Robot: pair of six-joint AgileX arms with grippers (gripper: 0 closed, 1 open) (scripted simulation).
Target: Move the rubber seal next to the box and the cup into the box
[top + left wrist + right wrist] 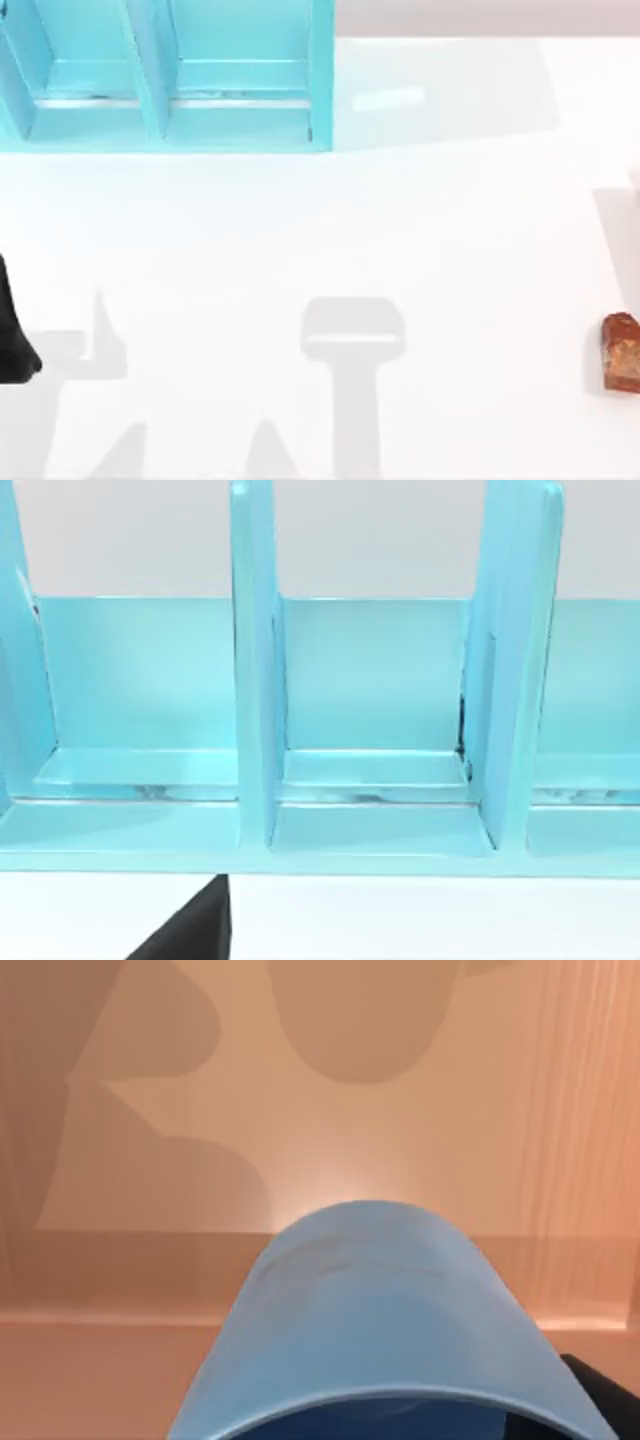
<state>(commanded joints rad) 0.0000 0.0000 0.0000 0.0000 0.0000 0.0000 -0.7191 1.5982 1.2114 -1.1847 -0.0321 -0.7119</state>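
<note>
The rubber seal (621, 352) stands upright on the white table (330, 250) at the top view's far right edge, red-brown with mottled orange marks and a rounded top, and nothing touches it. The light blue shelf rack (165, 75), split into open compartments by upright dividers, sits at the table's far left corner, well apart from the seal. My left arm (14, 335) shows as a dark shape at the left edge of the table; its wrist camera faces the rack's compartments (375, 710) head on, and I cannot tell how its fingers are set. In my right wrist view the blue cup (385, 1330) sits very close in front of the camera, its round wall curving up and its rim at the lower edge, inside the box (300, 1140), whose orange-tan wooden walls and floor rise behind it. A dark bit of my right gripper shows beside the cup's rim, and I cannot tell whether those fingers grip the cup or stand apart from it.
</note>
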